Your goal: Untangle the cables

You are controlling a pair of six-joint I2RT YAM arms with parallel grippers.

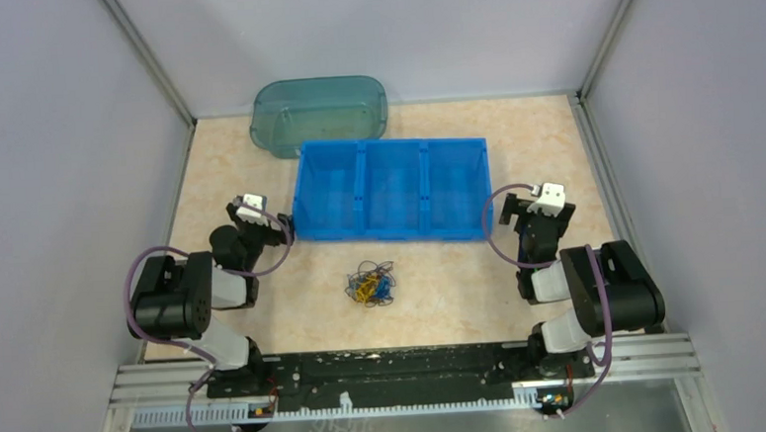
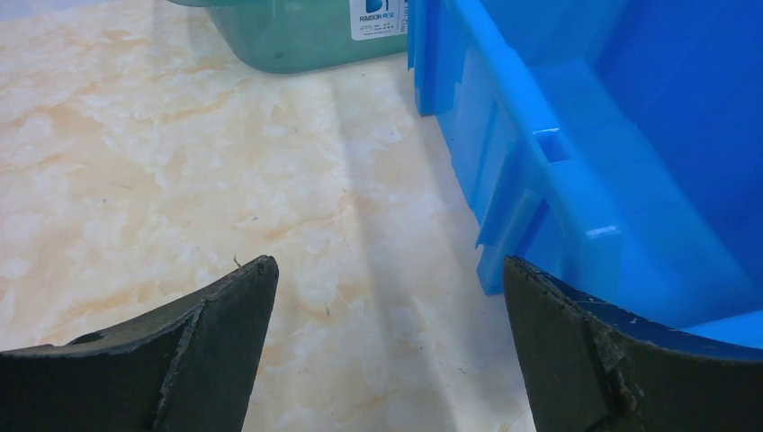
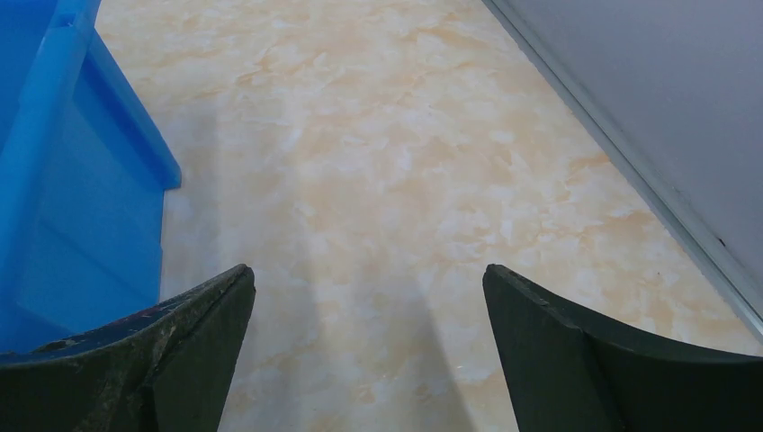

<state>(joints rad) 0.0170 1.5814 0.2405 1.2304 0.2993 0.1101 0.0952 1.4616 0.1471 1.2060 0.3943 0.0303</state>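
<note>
- left gripper (image 2: 389, 270) is parked on the left side of the tabletop (image 1: 462, 291), just off the near-left corner of the blue bin (image 1: 392, 237). its fingers are spread wide apart, with only the marbled surface showing between them
- in the left wrist view the bin's outer wall runs along just past the gripper's right finger
- the teal tub (image 1: 319, 110) sits at the far left, right behind the bin's far-left corner. it's see-through and has a white label (image 2: 378, 18) on the side facing the left gripper
- the cables (image 1: 371, 284) are one small clump lying on the tabletop in front of the bin's near wall, roughly midway between the two arms. they're near the bin but apart from it, and well apart from both grippers. you can see blue, black and yellow-orange strands all looped into each other. it's too small from the top view to count them, maybe a handful
- the blue bin itself has three compartments side by side and takes up the middle of the tabletop
- right gripper (image 3: 367, 272) is off the bin's near-right corner, with its fingers just as wide apart over bare tabletop. the bin's wall is on its left and the grey side wall (image 3: 648, 90) on its right
</note>
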